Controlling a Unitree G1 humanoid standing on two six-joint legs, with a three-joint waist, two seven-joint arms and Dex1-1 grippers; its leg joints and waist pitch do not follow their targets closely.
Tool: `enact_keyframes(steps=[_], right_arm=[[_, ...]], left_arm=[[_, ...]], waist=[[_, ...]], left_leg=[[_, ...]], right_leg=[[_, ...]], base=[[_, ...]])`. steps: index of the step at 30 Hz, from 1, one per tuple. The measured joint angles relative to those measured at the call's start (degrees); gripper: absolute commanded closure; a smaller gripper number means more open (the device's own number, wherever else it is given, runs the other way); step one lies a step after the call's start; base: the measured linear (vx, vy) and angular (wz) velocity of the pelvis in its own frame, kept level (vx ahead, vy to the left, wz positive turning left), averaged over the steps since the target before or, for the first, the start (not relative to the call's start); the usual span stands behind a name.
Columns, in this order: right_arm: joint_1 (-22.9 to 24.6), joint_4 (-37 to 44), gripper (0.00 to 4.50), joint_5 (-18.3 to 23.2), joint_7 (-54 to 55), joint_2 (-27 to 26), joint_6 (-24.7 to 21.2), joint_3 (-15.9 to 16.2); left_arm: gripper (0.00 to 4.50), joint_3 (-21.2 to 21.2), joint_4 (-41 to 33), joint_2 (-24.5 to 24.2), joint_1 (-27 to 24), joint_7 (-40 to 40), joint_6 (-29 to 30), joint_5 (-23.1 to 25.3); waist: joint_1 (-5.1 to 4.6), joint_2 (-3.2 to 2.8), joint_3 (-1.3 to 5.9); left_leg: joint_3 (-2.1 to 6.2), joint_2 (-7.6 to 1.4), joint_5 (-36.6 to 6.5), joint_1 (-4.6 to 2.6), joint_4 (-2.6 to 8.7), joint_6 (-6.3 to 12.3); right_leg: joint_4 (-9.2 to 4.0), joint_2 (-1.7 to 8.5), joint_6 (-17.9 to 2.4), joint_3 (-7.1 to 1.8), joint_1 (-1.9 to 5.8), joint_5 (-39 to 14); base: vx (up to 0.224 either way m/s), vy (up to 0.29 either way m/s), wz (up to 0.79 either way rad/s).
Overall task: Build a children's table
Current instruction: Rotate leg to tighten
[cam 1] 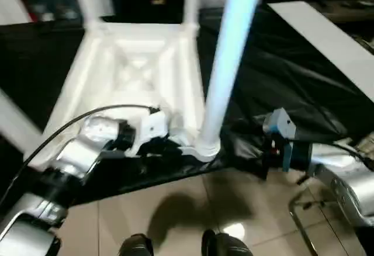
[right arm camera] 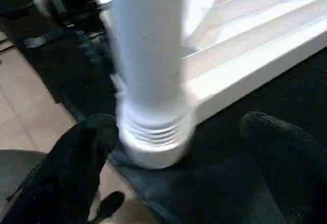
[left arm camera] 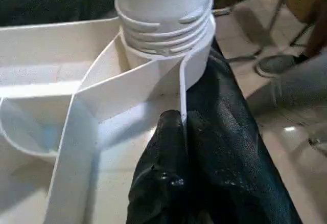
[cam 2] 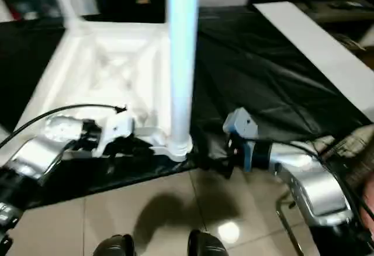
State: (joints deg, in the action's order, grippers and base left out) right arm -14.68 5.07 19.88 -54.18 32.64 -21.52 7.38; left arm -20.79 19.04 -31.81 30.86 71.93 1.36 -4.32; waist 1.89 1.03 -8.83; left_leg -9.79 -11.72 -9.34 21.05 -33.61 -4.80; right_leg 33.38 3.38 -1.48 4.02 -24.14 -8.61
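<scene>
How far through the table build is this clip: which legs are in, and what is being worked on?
Done: the tabletop lies upside down on the black sheet, with far legs standing. In hand: the near leg stands in its corner socket, threads showing; the left gripper is shut on the tabletop rim, and the right gripper is open around the leg's base. Left: seating that leg, checking the remaining corner.

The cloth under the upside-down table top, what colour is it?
Black cloth, plain, no pattern; clearest in the right eye view.
</scene>
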Motion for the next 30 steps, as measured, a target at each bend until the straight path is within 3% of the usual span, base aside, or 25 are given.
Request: enact_keyframes(steps=[3,5,7,9,18,24,30], right_arm=[[-3.0,-3.5,0.00,0.4,-4.1,-1.0,2.5,1.5],[-4.4,-5.0,0.00,1.1,-7.2,-1.7,3.8,2.1],[-6.3,-8.0,0.35,2.0,-10.7,-2.4,4.8,2.6],[-8.3,-10.8,0.38,2.2,-14.2,-2.4,5.7,3.5],[-14.6,-20.6,1.26,2.0,-24.3,-3.3,8.9,6.4],[-16.6,-23.2,1.71,1.7,-28.1,-4.6,10.0,7.4],[-17.4,-25.7,2.22,1.4,-29.6,-5.6,10.9,8.6]], left_arm=[[4.40,-0.4,-0.3,-0.2,0.0,2.5,-0.7,-0.6],[4.40,-0.7,-0.4,-0.2,0.0,3.9,-1.3,-0.9],[4.50,-1.2,-0.3,-0.4,0.4,4.9,-2.1,-0.8],[4.50,-1.7,0.0,-0.6,1.0,5.8,-3.0,-0.4],[4.50,-2.3,2.9,-0.9,3.0,8.7,-5.5,0.5],[4.50,-2.7,3.7,-0.7,3.6,9.9,-6.8,0.7],[4.50,-2.7,3.7,-0.7,3.8,10.3,-6.8,0.8]], waist=[[0.22,0.00,0.00],[0.95,0.01,0.01],[1.56,0.01,0.01],[1.78,0.01,0.01],[2.32,0.04,-0.01],[3.17,0.09,-0.02],[3.17,0.09,-0.01]], left_leg=[[-0.06,0.13,-0.2,0.04,0.04,0.28],[-0.06,0.15,-0.3,0.04,0.08,0.49],[-0.06,0.15,-0.4,0.04,0.11,0.63],[-0.06,0.15,-0.5,0.10,0.19,0.61],[-0.07,0.08,-0.4,0.15,0.08,0.56],[-0.10,0.08,-0.4,0.17,0.08,0.56],[-0.10,0.07,-0.4,0.18,0.12,0.56]], right_leg=[[0.01,0.03,-0.1,-0.20,0.04,0.1],[0.12,0.03,-0.2,-0.23,0.09,0.3],[0.38,0.03,-0.5,-0.25,0.02,0.5],[0.64,0.03,-0.4,-0.25,-0.17,0.3],[1.00,0.02,-0.4,-0.24,-0.38,0.1],[1.00,0.03,-0.4,-0.26,-0.37,0.1],[1.00,0.03,-0.4,-0.26,-0.41,0.1]], base=[[0.000,0.000,0.00],[0.051,-0.006,0.09],[0.054,-0.017,0.06],[0.026,-0.009,0.02],[0.000,0.000,0.00],[0.000,0.000,0.00],[0.000,0.000,0.00]])
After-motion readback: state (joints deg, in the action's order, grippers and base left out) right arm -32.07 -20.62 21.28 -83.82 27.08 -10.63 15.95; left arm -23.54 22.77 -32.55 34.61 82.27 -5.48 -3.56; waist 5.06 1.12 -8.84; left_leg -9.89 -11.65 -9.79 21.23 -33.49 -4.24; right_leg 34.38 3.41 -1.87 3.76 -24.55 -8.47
